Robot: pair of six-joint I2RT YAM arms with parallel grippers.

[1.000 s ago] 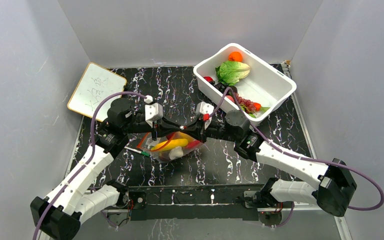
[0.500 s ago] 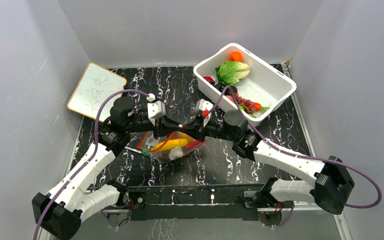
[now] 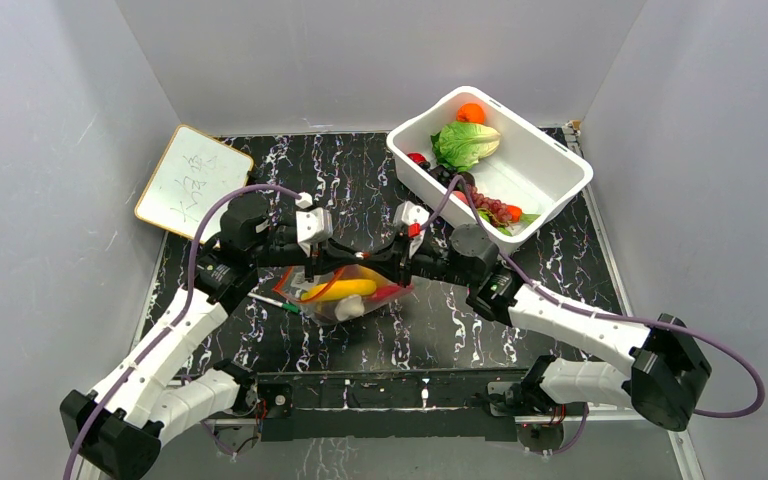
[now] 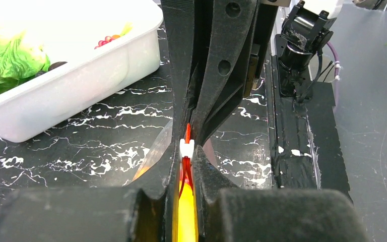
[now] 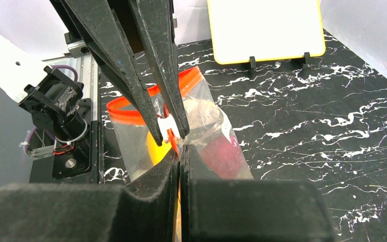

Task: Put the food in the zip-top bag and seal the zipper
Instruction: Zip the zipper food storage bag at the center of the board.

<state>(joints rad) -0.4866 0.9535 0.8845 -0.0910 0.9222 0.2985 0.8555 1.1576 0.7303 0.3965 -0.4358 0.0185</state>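
The zip-top bag (image 5: 131,136) stands on the black table between the two arms. It holds food: a yellow piece (image 3: 345,289), a white piece (image 3: 350,308) and a dark red piece (image 5: 227,154). Its red-orange zipper (image 5: 126,113) runs along the rim, looping open on the left-arm side. My left gripper (image 4: 187,147) is shut on the zipper's small white slider (image 5: 166,123). Tip to tip with it, my right gripper (image 5: 180,149) is shut on the zipper strip just beside the slider. In the top view the left gripper (image 3: 352,263) and right gripper (image 3: 380,264) meet over the bag.
A white tub (image 3: 550,160) at the back right holds a lettuce (image 3: 465,143), an orange piece (image 3: 471,112) and other toy food. A whiteboard (image 3: 182,182) leans at the back left. A green-and-white pen (image 3: 278,303) lies just left of the bag.
The left wrist has shifted slightly to the right along the bag's rim. The right gripper has kept its pinch on the strip, and the bag has barely moved.
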